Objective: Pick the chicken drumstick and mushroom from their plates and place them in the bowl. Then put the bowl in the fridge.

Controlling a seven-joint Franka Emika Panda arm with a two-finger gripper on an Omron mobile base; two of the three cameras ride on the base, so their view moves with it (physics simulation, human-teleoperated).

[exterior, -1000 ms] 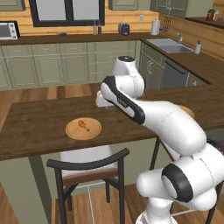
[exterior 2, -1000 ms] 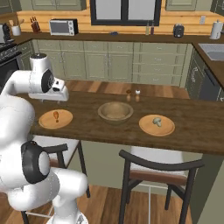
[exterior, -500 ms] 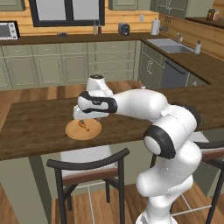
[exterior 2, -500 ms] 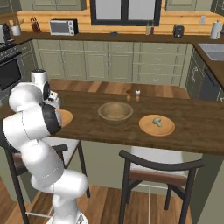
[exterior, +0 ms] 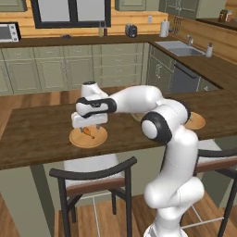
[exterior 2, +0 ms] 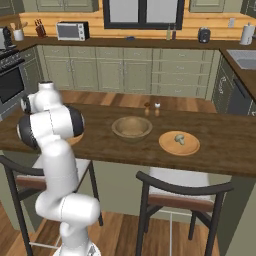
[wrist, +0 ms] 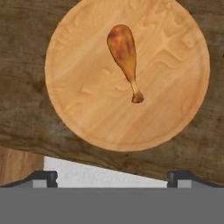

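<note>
Hand view looks straight down on the plate (wrist: 127, 74) with the chicken drumstick (wrist: 124, 52) on it. The drumstick lies a little above the middle of the plate, its thick end toward 11 o'clock and its thin bone end toward 5 o'clock. The tool (wrist: 112, 178) has its two tips spread wide apart at the bottom, with nothing between them.

A second ago the arm was up high, near the middle of the bench (exterior: 37, 139). It has swung over and come down, so the tool (exterior: 90, 126) is now just above that plate (exterior: 88, 137). That means the robot looks ready to go down and grab the drumstick. No food has been moved yet.

In the right base view the bowl (exterior 2: 132, 127) sits near the middle of the bench. The mushroom (exterior 2: 179, 139) is on the other plate (exterior 2: 179, 143), at 3 o'clock from the bowl.
</note>
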